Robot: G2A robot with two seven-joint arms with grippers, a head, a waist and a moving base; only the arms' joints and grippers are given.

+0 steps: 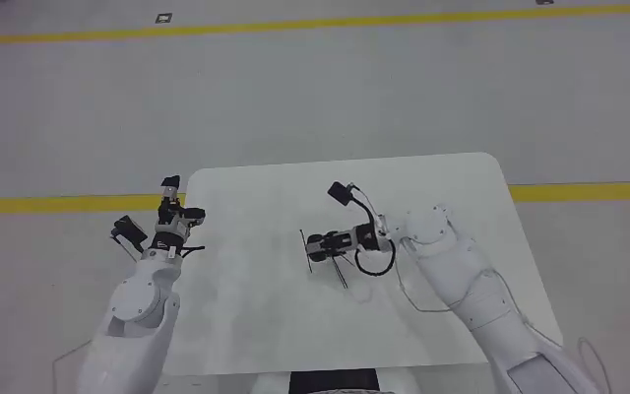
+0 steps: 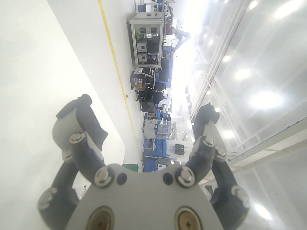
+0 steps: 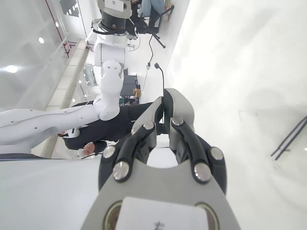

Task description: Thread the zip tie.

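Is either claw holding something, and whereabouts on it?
The right gripper pinches a black zip tie along its strap, thicker end poking out; left gripper holds nothing.

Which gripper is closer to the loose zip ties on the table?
Right. The right gripper, shut on another zip tie, is beside the loose zip ties; the left gripper is at the edge of the table.

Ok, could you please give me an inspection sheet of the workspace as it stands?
Surface: white table with rounded corners.
Job's things: zip tie clamped in the right gripper; two dark strips, probably spare ties, lying on the table nearby.
Clutter: nothing seen.
Grippers: right shut on the zip tie, over the table's middle; left gripper open, holding nothing, at the table's edge.
Cables: black cable looped at the right wrist.
Surroundings: yellow floor lines; equipment racks beyond.
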